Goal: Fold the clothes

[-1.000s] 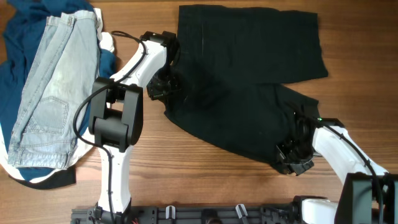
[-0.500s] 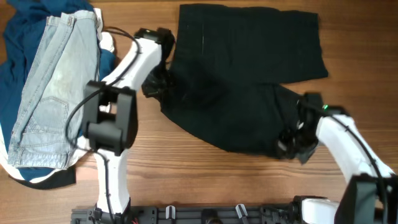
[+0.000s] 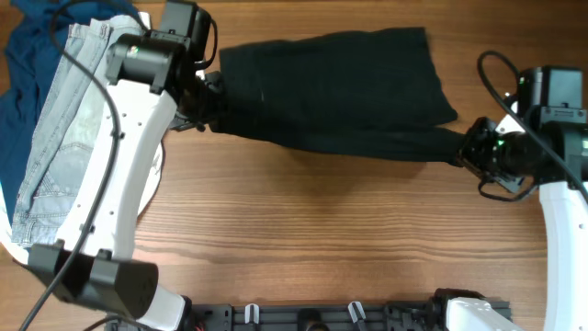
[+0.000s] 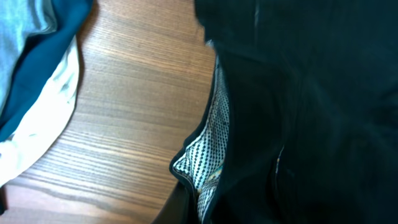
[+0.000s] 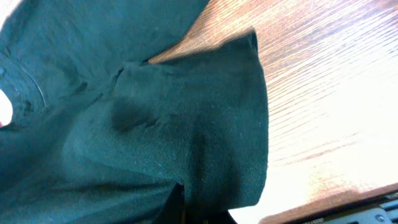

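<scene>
Black fabric, drawn out long across the wooden tabletop [image 3: 303, 221]: the shorts [image 3: 340, 92] run stretched between both arms. The left tool [image 3: 209, 97] is clamped on the waistband end, just beside the denim jeans [image 3: 64, 129], with pale checked lining [image 4: 208, 143] showing on its wrist camera. The right tool [image 3: 470, 152] is pinched tight on the leg end, well apart from the jeans. A dark blue garment [image 3: 28, 41] lies under those jeans.

Warm wooden table [image 3: 322, 230] (grain running sideways) under even light.
</scene>
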### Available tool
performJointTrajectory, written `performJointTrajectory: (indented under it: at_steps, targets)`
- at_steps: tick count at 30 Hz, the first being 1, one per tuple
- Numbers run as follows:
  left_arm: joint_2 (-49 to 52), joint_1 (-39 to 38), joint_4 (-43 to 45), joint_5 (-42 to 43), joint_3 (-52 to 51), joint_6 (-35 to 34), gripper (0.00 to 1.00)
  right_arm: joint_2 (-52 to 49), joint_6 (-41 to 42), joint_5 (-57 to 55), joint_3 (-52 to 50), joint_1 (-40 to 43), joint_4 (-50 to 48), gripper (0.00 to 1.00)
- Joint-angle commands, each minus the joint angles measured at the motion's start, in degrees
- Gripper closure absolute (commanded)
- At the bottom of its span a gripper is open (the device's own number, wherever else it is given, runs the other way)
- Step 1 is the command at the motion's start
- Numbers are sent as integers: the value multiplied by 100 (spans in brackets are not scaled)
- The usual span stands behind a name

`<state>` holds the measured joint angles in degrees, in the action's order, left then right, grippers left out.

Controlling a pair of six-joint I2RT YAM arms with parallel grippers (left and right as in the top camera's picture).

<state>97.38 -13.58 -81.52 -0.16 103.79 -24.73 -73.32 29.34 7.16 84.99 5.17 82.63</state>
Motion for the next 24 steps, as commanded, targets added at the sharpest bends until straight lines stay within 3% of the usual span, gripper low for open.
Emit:
performJointTrajectory:
  at_steps: [1,9,18,24]
  targets:
    - [-398,20,-236,-210,70,-22,96,170,-485,-245,245,52,179,96]
    - [-459,-216,-822,-529,39,-647,96,186,-686,-247,245,52,114,96]
    - [-424,-280,-426,-1309,-254,-1587,96,-1189,-1069,39,243,48,-1746,96]
    - [-323,-181,522,-1471,-1110,-1971,96,-2006,-1305,42,245,46,-3045,96]
